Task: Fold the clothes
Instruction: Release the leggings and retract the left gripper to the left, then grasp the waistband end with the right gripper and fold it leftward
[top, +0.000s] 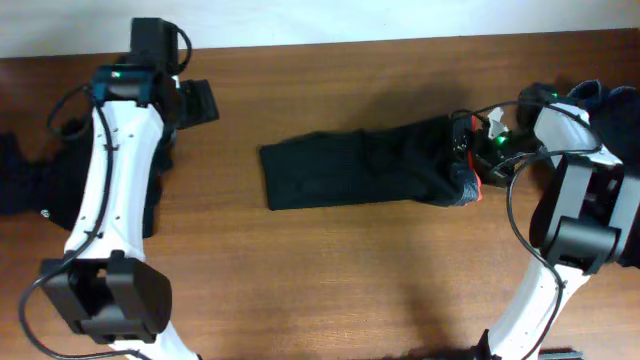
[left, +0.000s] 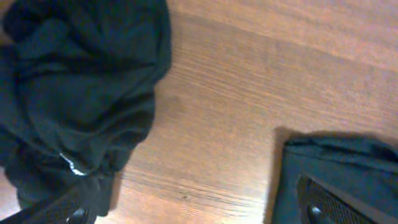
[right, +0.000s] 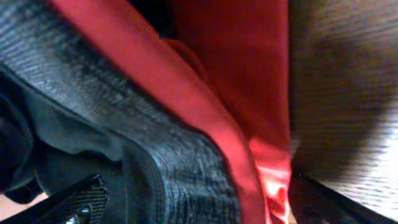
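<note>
black soft long trousers seem folded lengthwise, under the right gripper, jaws wide — left gripper spread empty — dark crumpled garment pile beside it unfolded.

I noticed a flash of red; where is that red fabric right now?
Overhead, the red lining shows at the right-hand waistband end of the black trousers on the table, right under the right end effector.

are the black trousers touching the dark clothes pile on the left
Apart. The overhead view shows bare table between the trousers and the pile.
</note>
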